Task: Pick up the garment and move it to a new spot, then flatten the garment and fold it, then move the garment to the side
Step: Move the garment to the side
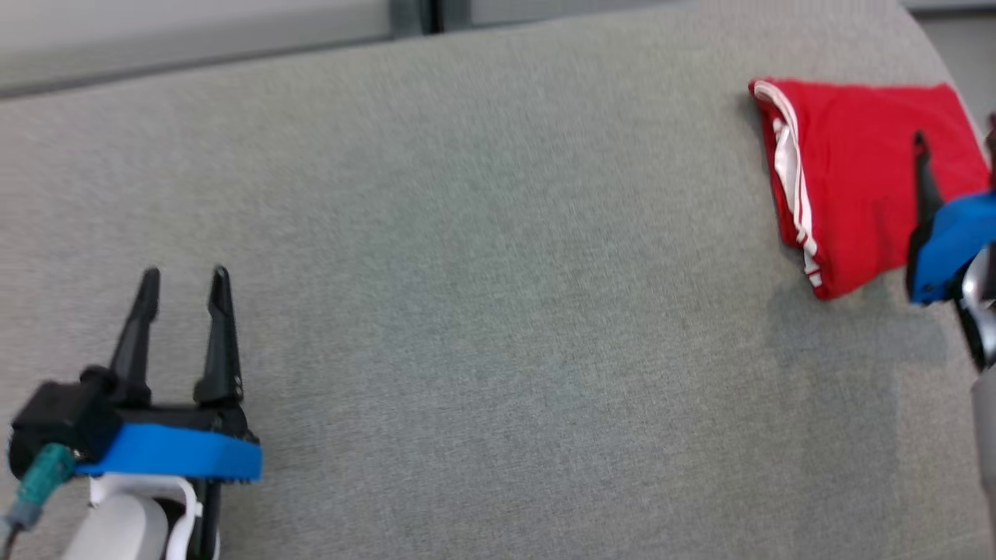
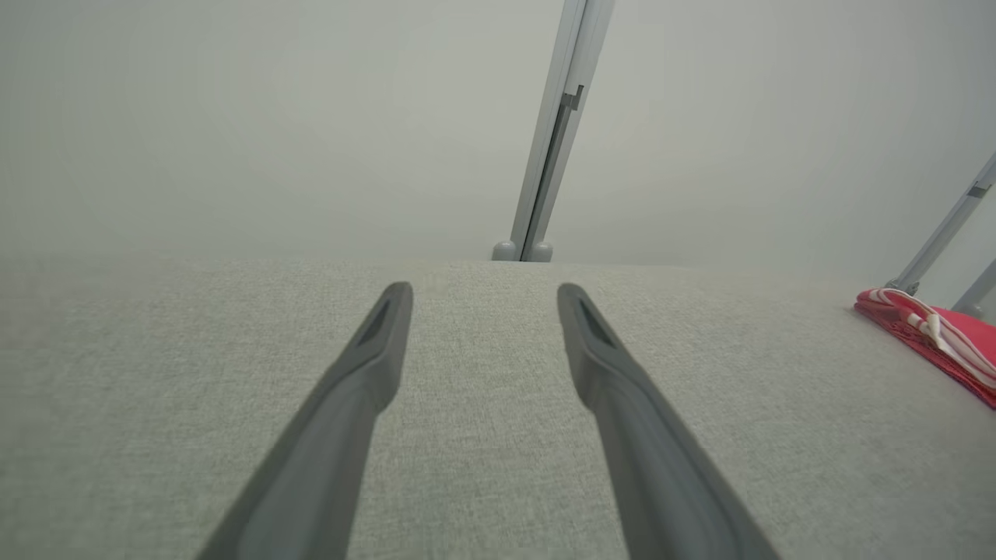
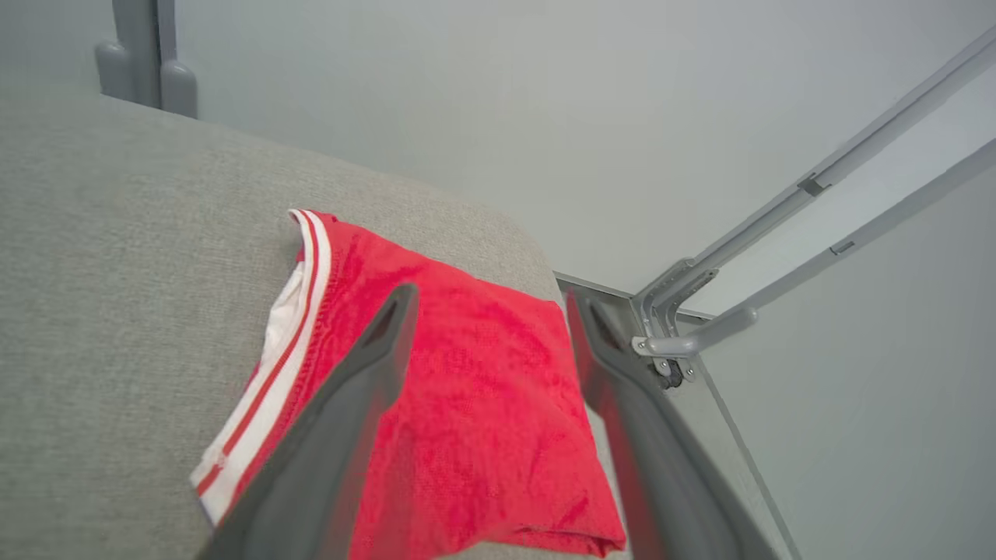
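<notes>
The garment is red with white stripes along one edge. It lies folded at the far right end of the grey padded surface, close to that surface's right edge. My right gripper hangs over the garment with its two fingers spread wide and no cloth pinched between them. In the head view the right gripper comes in from the right border. My left gripper is open at the lower left, far from the garment, with bare fabric between its fingers. The garment also shows at the right edge there.
The grey surface ends just right of the garment, where a metal frame with slanted bars stands. A pale wall and an upright post run behind the far edge. A wide stretch of bare surface lies between the two grippers.
</notes>
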You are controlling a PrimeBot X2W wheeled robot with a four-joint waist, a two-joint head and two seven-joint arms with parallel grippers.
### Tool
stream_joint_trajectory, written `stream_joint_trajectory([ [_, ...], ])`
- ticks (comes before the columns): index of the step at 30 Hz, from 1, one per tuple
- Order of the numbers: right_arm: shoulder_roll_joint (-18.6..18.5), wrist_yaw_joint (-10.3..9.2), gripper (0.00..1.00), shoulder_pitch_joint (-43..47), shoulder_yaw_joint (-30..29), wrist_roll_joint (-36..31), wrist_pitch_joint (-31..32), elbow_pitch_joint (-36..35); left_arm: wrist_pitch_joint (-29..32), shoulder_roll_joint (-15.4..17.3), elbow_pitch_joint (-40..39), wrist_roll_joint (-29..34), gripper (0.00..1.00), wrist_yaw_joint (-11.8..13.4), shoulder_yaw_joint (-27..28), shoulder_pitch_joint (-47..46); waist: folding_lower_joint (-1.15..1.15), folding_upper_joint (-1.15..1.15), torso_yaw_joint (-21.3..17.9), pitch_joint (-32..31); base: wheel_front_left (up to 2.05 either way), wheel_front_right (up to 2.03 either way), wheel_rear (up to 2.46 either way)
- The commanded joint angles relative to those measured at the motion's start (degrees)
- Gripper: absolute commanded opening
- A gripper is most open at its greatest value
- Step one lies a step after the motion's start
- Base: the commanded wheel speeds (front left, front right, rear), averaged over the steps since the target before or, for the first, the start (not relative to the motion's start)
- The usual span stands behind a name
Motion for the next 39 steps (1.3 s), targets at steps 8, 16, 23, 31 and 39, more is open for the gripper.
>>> stream_joint_trajectory([
  [8, 4.3, 0.01, 1.0, 15.1, -0.2, 9.2, -1.8, -12.2, -0.8, -3.0, 3.7, -0.7, 1.0, -0.4, -0.6, 5.2, 0.01, 0.0, 5.9, -11.8, 0.0, 0.0, 0.0],
  [16, 9.2, 0.01, 1.0, 28.7, -0.3, 13.8, -1.2, -23.5, -0.9, -4.4, 6.5, -0.9, 1.0, -1.4, -0.5, 7.9, 0.01, 0.0, 9.0, -16.1, 0.0, 0.0, 0.0],
  [23, 13.1, 0.01, 1.0, 35.3, 1.2, 15.5, -1.4, -27.6, -0.9, -5.6, 7.7, -0.3, 1.0, -1.9, 0.9, 9.5, 0.01, 0.0, 10.3, -17.7, 0.0, 0.0, 0.0],
  [31, 14.5, 0.02, 1.0, 37.4, 4.6, 16.0, -4.3, -27.9, -1.0, -6.7, 9.0, 0.7, 1.0, -2.6, 2.0, 10.3, 0.01, 0.0, 10.2, -18.2, 0.0, 0.0, 0.0],
  [39, 14.9, 0.02, 1.0, 38.4, 4.5, 16.5, -7.9, -28.2, -1.0, -7.7, 9.3, 2.0, 1.0, -3.1, 3.4, 10.4, 0.01, 0.0, 10.3, -18.3, 0.0, 0.0, 0.0],
])
